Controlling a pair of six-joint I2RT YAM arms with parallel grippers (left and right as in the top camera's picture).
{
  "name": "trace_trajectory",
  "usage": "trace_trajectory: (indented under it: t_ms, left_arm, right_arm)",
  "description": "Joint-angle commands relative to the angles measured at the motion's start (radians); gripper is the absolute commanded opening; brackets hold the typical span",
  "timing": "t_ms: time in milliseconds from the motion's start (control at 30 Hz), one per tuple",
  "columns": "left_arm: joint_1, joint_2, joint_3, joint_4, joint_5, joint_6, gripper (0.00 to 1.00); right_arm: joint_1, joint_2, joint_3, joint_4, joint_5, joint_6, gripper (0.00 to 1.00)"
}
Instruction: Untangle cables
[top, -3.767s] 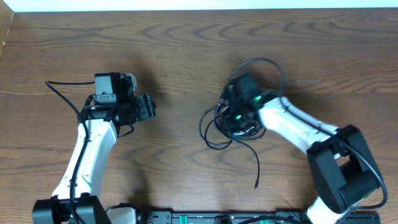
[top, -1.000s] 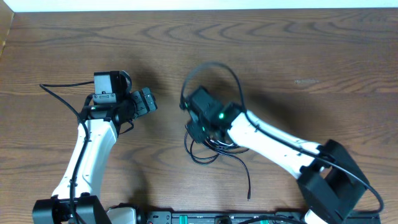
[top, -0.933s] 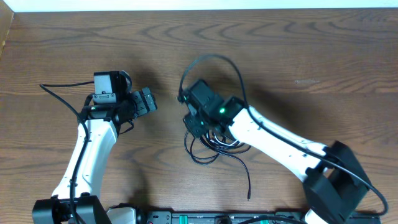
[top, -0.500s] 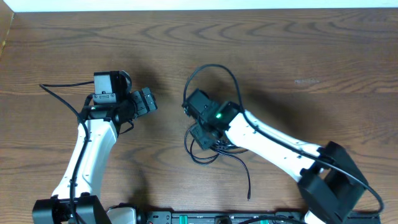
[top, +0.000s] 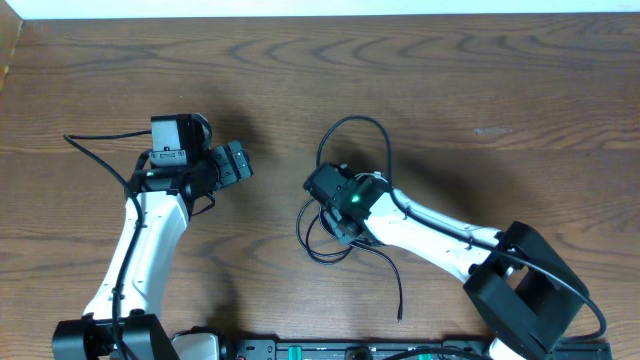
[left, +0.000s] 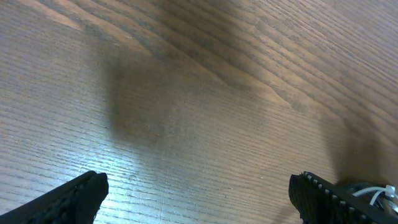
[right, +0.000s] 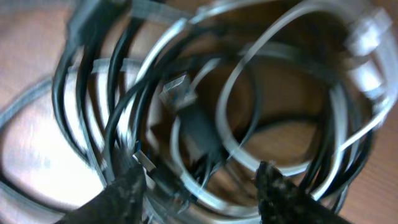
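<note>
Black glossy cables (right: 199, 134) and one white cable (right: 364, 43), thin round cords with small plugs, lie looped in a tangle on the wood-grain desk (top: 500, 80) just before the right jaws, which stand apart, while the left jaws gape wide, well away.

Left arm (top: 150, 235) and right arm (top: 430, 225): white shells, black joints. Green light (top: 352, 197) by the black right hand (top: 338, 222); black cord (top: 95, 150) off the left toward nine o'clock.

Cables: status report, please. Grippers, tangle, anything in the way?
Left gripper open, empty, away from the cables. Right gripper jaws apart, directly over them. Cables tangled, not separated. Nothing in the way.
</note>
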Motion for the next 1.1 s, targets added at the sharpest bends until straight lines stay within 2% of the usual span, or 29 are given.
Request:
trace_trajectory:
  t_ms: [0,100,167,367,633,800,1067]
  left_arm:
    - [0.0,0.01,-0.007,0.002,0.0,-0.01,0.98]
    - [0.0,0.01,-0.007,0.002,0.0,-0.01,0.98]
    - [0.0,0.01,-0.007,0.002,0.0,-0.01,0.98]
    - [0.0,0.01,-0.007,0.005,0.001,-0.01,0.98]
    - [0.0,0.01,-0.007,0.005,0.0,-0.01,0.98]
    - [0.0,0.01,-0.007,0.005,0.0,-0.01,0.98]
    - [0.0,0.01,-0.007,0.005,0.0,-0.01,0.98]
  right_arm:
    - [-0.045,0.005,-0.003,0.044,0.056,0.047,0.47]
    - [-0.084,0.005,-0.003,0.077,0.045,0.047,0.38]
    - [-0.113,0.005,-0.003,0.092,0.035,0.047,0.36]
    - [-0.184,0.005,-0.004,0.11,0.037,0.048,0.43]
    - [-0.232,0.007,-0.016,0.103,0.04,0.074,0.43]
    - [-0.233,0.007,-0.043,0.11,0.04,0.074,0.42]
    - [-0.233,0.007,-0.072,0.146,0.067,0.074,0.34]
